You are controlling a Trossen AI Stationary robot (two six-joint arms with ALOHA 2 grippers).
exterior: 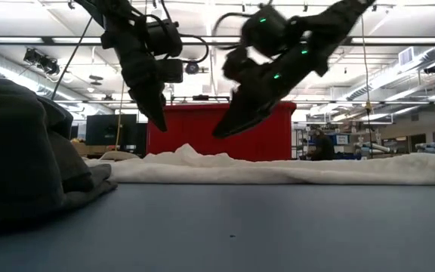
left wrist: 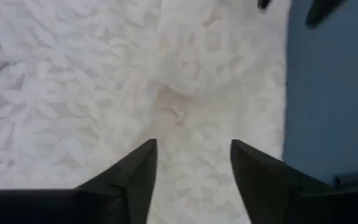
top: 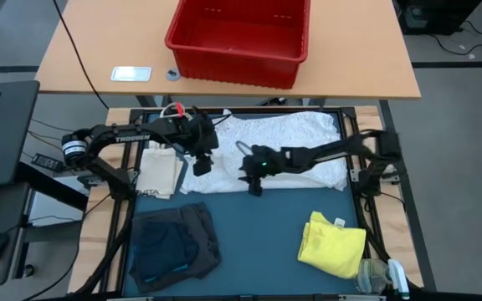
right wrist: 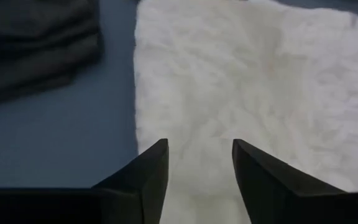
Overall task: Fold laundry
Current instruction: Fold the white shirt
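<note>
Low view: white lacy garment [exterior: 293, 170] partly behind dark garments [exterior: 29, 151].

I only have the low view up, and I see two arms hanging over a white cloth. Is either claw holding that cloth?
Observer: No. The left wrist view shows the left claw open above the white lacy garment, nothing between its fingers.
Operator: And the right one?
Observer: Same. The right claw is open over the garment's edge, empty.
Operator: What's that dark heap on my left?
Observer: From above, it's a dark grey and navy pile at the near left of the blue mat.
Operator: Anything else to fold?
Observer: A yellow garment lies at the near right.
</note>
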